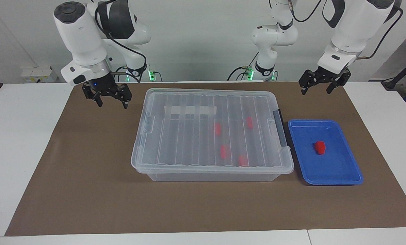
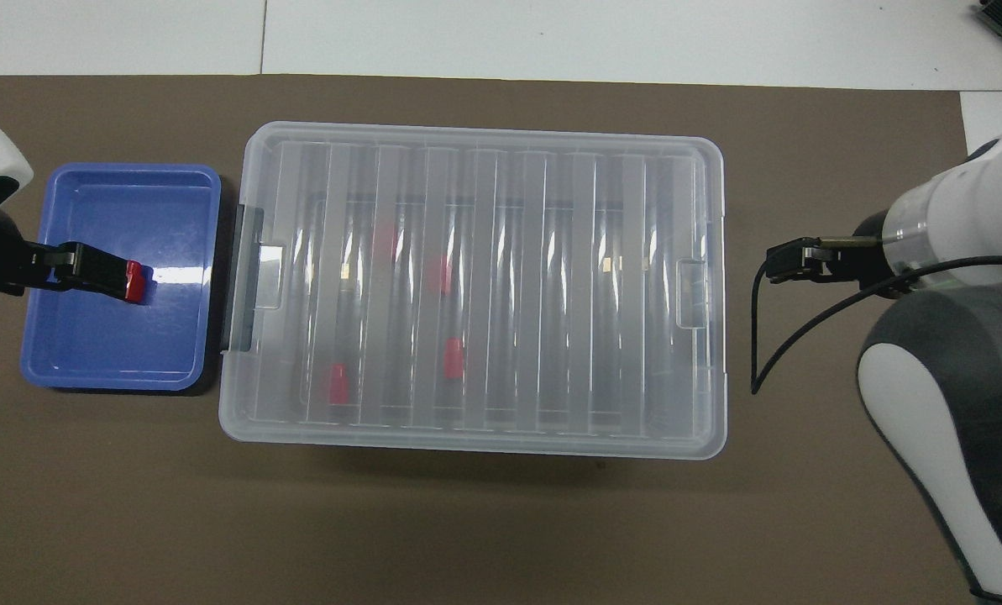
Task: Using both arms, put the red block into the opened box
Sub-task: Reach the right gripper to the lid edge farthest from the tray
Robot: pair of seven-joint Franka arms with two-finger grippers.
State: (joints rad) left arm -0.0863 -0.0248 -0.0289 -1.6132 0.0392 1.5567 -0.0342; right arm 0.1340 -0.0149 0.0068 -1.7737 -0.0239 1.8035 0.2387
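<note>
Facing view: red block [image 1: 320, 147] in the tray, stub pointing away from robots

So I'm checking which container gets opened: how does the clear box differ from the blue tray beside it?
The box is clear, with a ribbed lid shut on it; the blue tray is opaque and has no lid. The box is the larger and deeper; the tray is small and shallow. Four red blocks show through the box's lid; the tray holds one red block. Both are rectangular and sit side by side on the brown mat.
</note>
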